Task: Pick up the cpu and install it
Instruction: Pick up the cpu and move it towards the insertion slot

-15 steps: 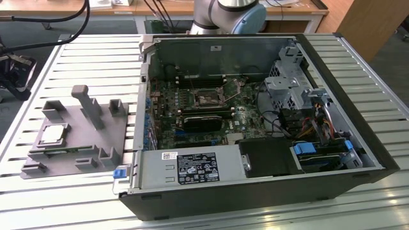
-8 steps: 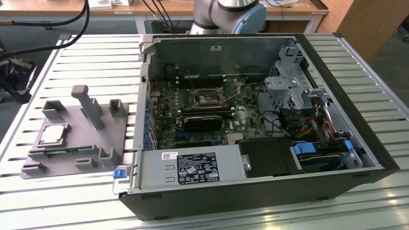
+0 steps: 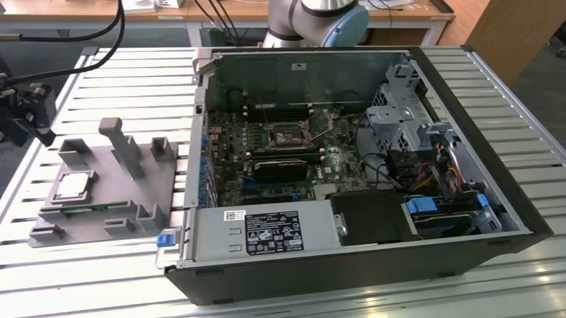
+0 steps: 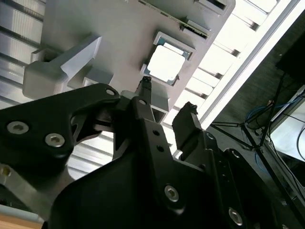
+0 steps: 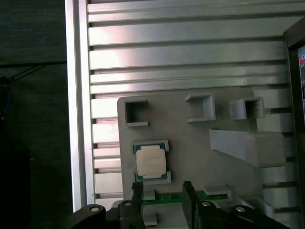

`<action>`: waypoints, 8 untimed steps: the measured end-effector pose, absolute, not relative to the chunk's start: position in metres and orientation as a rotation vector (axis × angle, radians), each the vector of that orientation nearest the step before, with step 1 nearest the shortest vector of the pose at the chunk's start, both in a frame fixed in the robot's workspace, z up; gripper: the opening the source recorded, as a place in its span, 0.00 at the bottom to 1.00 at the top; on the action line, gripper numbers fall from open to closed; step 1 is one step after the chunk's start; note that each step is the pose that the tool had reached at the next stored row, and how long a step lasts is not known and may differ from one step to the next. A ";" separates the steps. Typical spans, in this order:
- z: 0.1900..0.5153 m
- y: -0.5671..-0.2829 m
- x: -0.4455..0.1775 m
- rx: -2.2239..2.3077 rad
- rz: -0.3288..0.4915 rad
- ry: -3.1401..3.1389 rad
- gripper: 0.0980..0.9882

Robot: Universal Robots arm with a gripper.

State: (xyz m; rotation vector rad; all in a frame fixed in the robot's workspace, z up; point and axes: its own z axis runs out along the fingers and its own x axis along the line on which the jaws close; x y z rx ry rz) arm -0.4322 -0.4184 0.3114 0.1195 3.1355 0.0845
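Note:
The cpu is a small silver-grey square chip lying flat in a framed pocket of the grey plastic fixture, at the exterior view's left. Both wrist views show the cpu still seated in its pocket. My gripper hangs above the fixture, just off the cpu's edge. It is open, with nothing between its black fingers. In the exterior view the gripper is at the far left edge, beyond the fixture.
An open computer case lies on the slatted aluminium table, with the motherboard's socket and a dark heatsink block inside. Upright posts rise from the fixture. The table's edge runs close beside the fixture.

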 end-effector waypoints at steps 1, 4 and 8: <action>0.310 -0.419 -0.432 0.119 0.084 3.136 0.41; 0.304 -0.420 -0.432 0.119 0.084 3.137 0.54; 0.297 -0.420 -0.432 0.119 0.084 3.137 0.67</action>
